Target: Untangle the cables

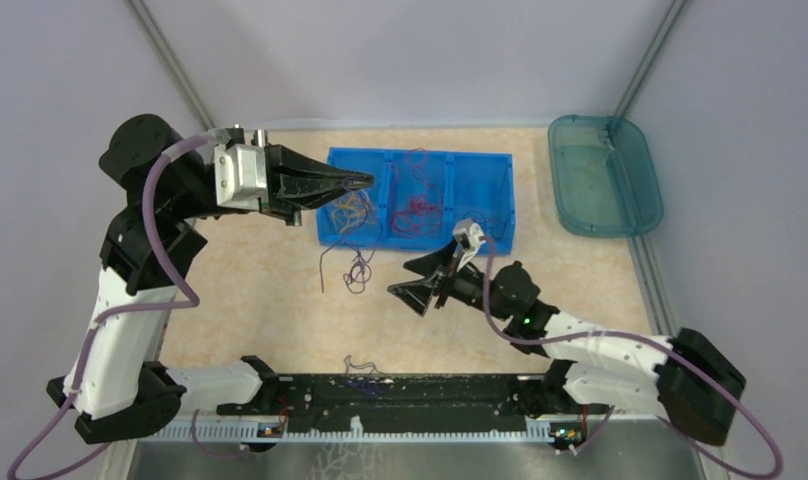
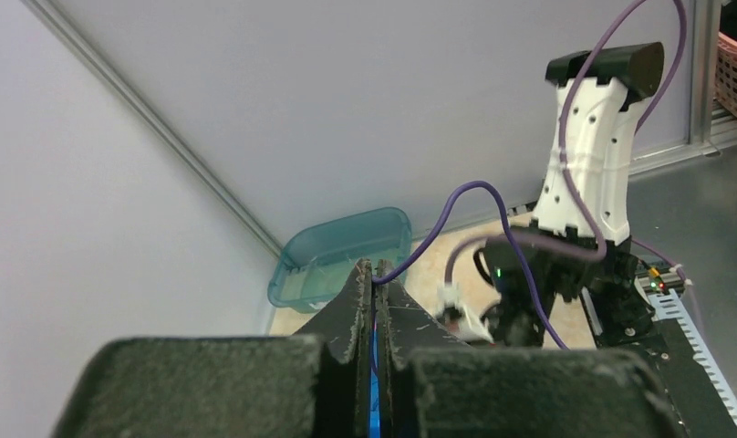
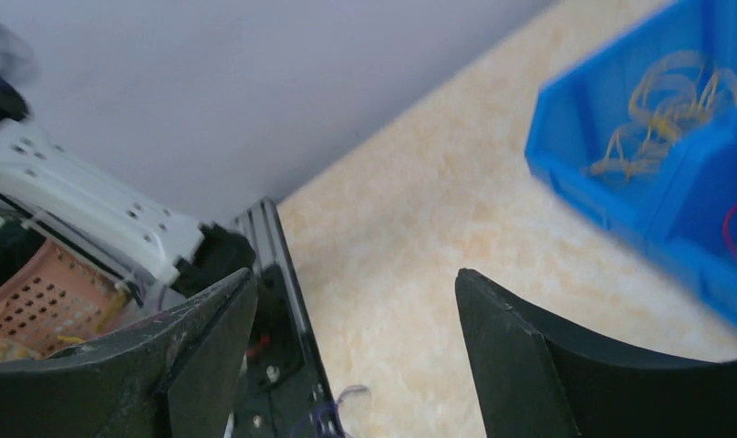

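1. Grey walls are closing in a beige table (image 1: 280, 320), where a blue bin (image 1: 400, 240) with three compartments is sitting at the far side, near a teal tray (image 1: 605, 175).
2. Sorting by colour seems to be going on. Orange-yellow cables (image 1: 350, 210) are lying in the bin's left compartment and red cables (image 1: 417, 200) in the middle one, so each colour is apparently getting its own slot.
3. Dark purple cables (image 1: 357, 270) are hanging from the left gripper in front of the bin. A smaller bunch (image 1: 365, 366) is lying near the arms' bases. Both are looking like work left to do.
4. The left gripper (image 1: 358, 182) is hanging over the left compartment, likely holding up the tangle for the right gripper to work on. Its jaws are pressing together, and a strand is pinched between them.
5. The right gripper (image 1: 400, 278) is hovering well above the table beside the hanging purple strands. Its jaws are spreading wide and holding nothing, probably lining up for a pick.
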Motion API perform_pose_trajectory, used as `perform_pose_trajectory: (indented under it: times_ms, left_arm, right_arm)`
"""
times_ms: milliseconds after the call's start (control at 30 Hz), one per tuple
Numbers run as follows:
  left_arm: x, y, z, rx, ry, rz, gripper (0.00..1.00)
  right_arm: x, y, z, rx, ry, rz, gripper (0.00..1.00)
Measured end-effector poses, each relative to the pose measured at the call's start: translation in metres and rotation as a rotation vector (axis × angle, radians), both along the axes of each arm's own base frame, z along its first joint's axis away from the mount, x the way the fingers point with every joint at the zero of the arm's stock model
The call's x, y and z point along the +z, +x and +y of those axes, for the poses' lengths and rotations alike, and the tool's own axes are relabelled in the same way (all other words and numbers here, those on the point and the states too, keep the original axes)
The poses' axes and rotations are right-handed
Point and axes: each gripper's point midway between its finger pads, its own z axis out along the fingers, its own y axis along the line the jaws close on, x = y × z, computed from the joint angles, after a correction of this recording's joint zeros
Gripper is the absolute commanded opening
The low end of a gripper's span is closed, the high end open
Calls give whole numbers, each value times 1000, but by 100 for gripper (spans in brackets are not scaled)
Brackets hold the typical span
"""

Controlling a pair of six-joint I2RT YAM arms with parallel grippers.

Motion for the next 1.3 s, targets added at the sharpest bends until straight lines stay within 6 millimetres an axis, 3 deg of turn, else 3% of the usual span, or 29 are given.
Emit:
perform_pose_trajectory:
  times_ms: [33, 267, 400, 500, 633, 867, 1300]
  left_arm:
    - [-3, 0, 0, 0, 6, 6, 1]
    - [-30, 5, -7, -17, 61, 63, 1]
    - [-36, 5, -9, -26, 74, 75, 1]
    - [-39, 5, -10, -32, 80, 81, 1]
    - [-43, 6, -11, -36, 87, 89, 1]
    - [-45, 7, -12, -37, 90, 92, 1]
    - [-47, 7, -12, -36, 93, 93, 1]
  right_arm:
    - [15, -2, -5, -6, 23, -34, 85]
    - [178, -13, -34, -15, 240, -326, 90]
    - [216, -27, -32, 52, 283, -399, 90]
    - [220, -27, -22, 94, 275, -403, 88]
    - [201, -18, -1, 143, 233, -343, 83]
    - [190, -23, 33, 314, 256, -239, 63]
    - [191, -35, 45, 466, 368, -137, 43]
